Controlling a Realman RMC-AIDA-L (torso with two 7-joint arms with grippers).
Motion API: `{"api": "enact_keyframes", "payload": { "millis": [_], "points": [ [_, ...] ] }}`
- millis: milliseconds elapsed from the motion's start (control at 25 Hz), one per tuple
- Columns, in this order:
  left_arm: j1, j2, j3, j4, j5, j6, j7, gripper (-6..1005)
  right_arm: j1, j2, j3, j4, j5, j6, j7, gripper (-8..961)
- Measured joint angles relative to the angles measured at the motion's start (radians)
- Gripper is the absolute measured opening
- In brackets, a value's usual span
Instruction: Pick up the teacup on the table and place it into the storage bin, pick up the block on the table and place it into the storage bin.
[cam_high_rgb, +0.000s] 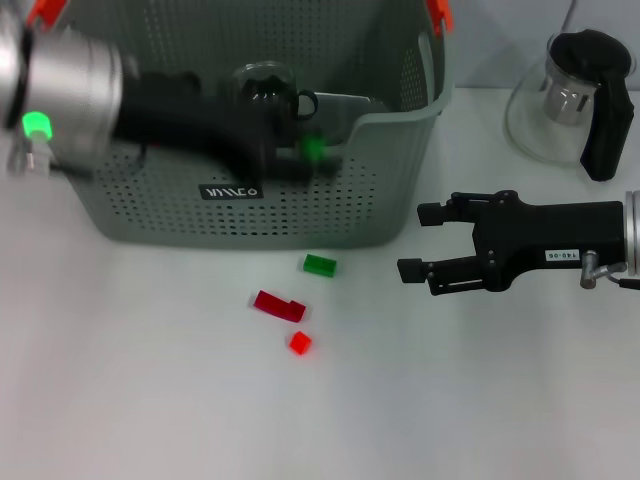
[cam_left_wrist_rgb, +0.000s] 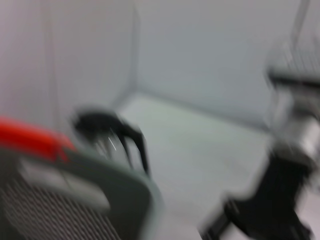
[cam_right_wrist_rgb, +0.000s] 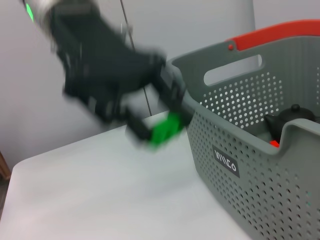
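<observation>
Over the large grey perforated plastic storage bin (cam_high_rgb: 300, 215), the left gripper (cam_high_rgb: 300, 150) clamps a green block (cam_high_rgb: 314, 149); at four o'clock, the right gripper (cam_high_rgb: 425, 241) waits spread apart.

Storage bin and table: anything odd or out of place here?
Nothing damaged or spilled. The left gripper holds a green block at the storage bin rim; three blocks lie loose on the table. Right gripper idles open.

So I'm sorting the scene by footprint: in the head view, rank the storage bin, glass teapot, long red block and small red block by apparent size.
1. storage bin
2. glass teapot
3. long red block
4. small red block
All stand at similar range, so the order is safe.
</observation>
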Motion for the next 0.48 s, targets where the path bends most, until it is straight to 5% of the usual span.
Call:
{"api": "enact_keyframes", "payload": {
  "millis": [160, 480],
  "points": [
    [-0.072, 0.016, -0.075, -0.001, -0.037, -0.158, -0.010, 423, -0.001, -0.001, 0.000, 0.000, -0.001, 0.000, -0.008, 912],
    [-0.215, 0.099, -0.070, -0.294, -0.011, -0.529, -0.040, 425, -0.001, -0.003, -0.001, 0.002, -0.001, -0.004, -0.009, 912]
  ]
}}
